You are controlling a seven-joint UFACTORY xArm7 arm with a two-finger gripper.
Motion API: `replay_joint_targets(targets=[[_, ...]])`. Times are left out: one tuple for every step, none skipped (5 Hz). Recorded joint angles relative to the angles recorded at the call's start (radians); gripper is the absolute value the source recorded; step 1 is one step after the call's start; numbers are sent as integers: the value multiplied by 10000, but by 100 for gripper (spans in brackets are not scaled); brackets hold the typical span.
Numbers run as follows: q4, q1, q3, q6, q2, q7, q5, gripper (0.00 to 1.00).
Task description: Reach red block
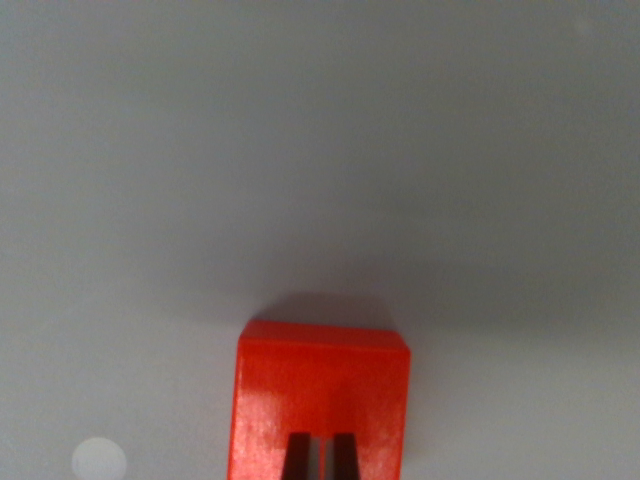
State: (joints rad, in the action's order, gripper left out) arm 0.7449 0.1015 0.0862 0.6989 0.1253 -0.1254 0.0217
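Looking from the wrist view's bottom edge outward, two dark fingertips of the claw [320,458] show against the red block [322,400], close together with a thin gap between; whether they are clenched or released I cannot tell. The block sits on the grey desk [320,150], low and centred in the view, so the reach seems nearly or fully done. A pale round spot [98,461] lies to the wrist view's left. No containers are visible; beyond is bare desk.
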Motion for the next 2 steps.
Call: replay_joint_targets(targets=[[-146,21,21,-158,14,-26,-4,0],[-146,21,21,-158,14,-26,-4,0]])
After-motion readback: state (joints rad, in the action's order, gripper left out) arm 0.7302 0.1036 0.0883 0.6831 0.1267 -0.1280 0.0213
